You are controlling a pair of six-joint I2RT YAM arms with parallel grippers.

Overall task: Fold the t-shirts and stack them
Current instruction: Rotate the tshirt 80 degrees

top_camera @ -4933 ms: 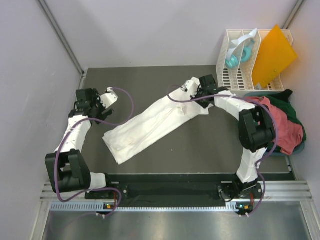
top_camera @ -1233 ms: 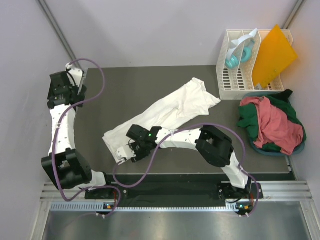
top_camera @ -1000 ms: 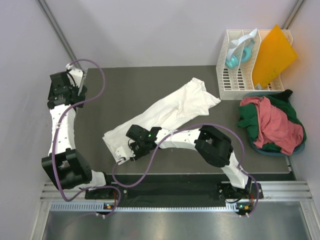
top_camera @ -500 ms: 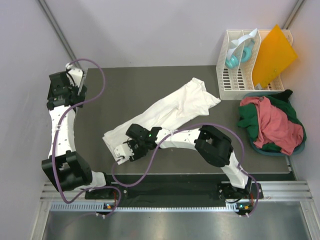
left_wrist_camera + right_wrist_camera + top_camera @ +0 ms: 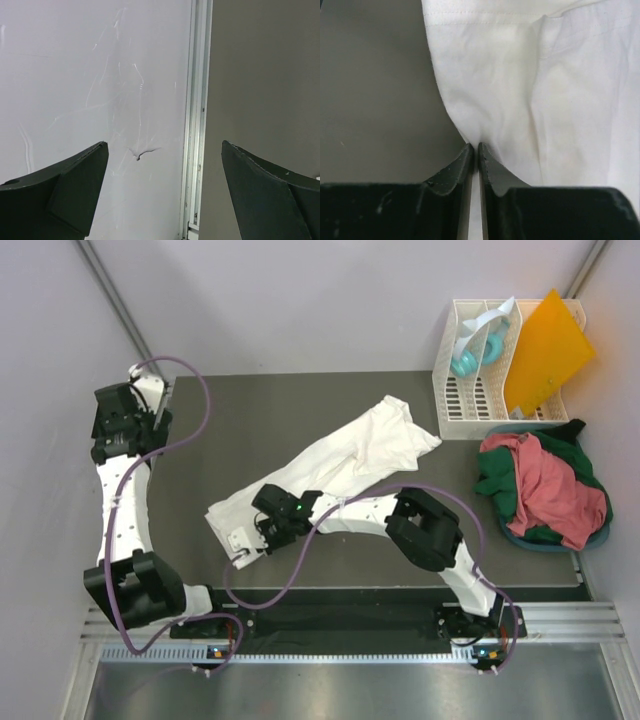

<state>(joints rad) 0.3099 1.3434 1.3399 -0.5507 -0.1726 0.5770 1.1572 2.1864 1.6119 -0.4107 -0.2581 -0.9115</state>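
Observation:
The large white t-shirt (image 5: 330, 470) lies rumpled in a long diagonal band across the dark table, from near left to far right. My right gripper (image 5: 256, 537) is at its near-left end, and in the right wrist view it (image 5: 475, 148) is shut on the edge of the white cloth (image 5: 535, 90). The salmon-red t-shirt (image 5: 553, 490) and the dark green t-shirt (image 5: 497, 478) lie heaped together at the right edge. My left gripper (image 5: 147, 393) is open and empty at the far-left corner; its wrist view (image 5: 163, 146) shows only wall and table edge.
A white slatted rack (image 5: 470, 390) stands at the far right with a stiff orange sheet (image 5: 545, 350) and a teal object (image 5: 468, 358) in it. A metal rail (image 5: 197, 125) runs along the table's left edge by the wall. The heap sits in a teal basin (image 5: 530, 542).
My right arm left the shirt's far end, crossed to its near-left end and closed on the edge there. My left arm swung back to the far-left corner. Over the last second, little moved.

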